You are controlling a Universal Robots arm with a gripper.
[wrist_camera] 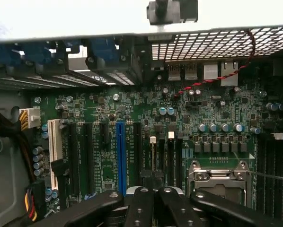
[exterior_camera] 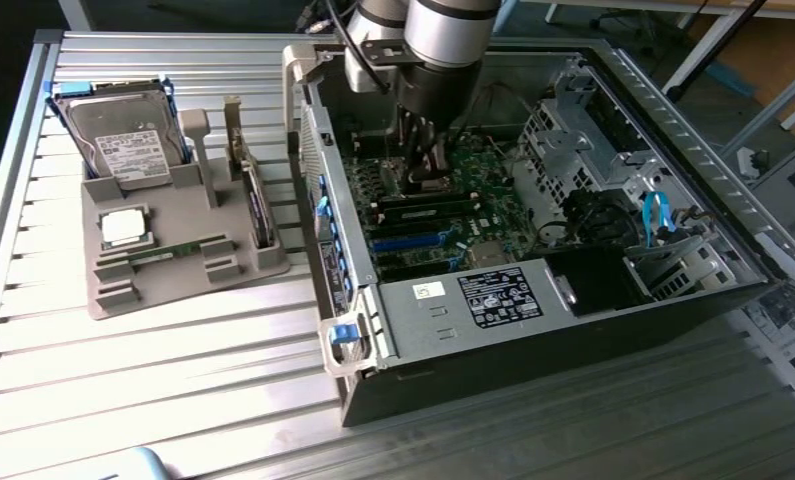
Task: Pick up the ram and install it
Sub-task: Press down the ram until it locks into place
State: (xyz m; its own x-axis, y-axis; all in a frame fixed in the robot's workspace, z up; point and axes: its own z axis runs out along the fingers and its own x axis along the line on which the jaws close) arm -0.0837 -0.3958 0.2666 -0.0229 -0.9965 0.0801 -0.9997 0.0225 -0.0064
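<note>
The gripper (exterior_camera: 427,180) reaches down inside the open computer case (exterior_camera: 531,340), its fingers (wrist_camera: 140,208) closed together just above the motherboard (wrist_camera: 146,113), among the memory slots (wrist_camera: 163,158) beside the CPU socket (wrist_camera: 219,177). They do not pinch the ram; a thin dark edge shows between the tips. Case walls and the drive cage (exterior_camera: 571,140) hem the arm closely. On the ridged surface (exterior_camera: 170,380), well apart, the grey holder (exterior_camera: 170,245) carries a hard drive (exterior_camera: 120,140).

One hard drive (exterior_camera: 120,135), one CPU chip (exterior_camera: 122,226), one computer case (exterior_camera: 531,290), one gripper (exterior_camera: 427,180).
</note>
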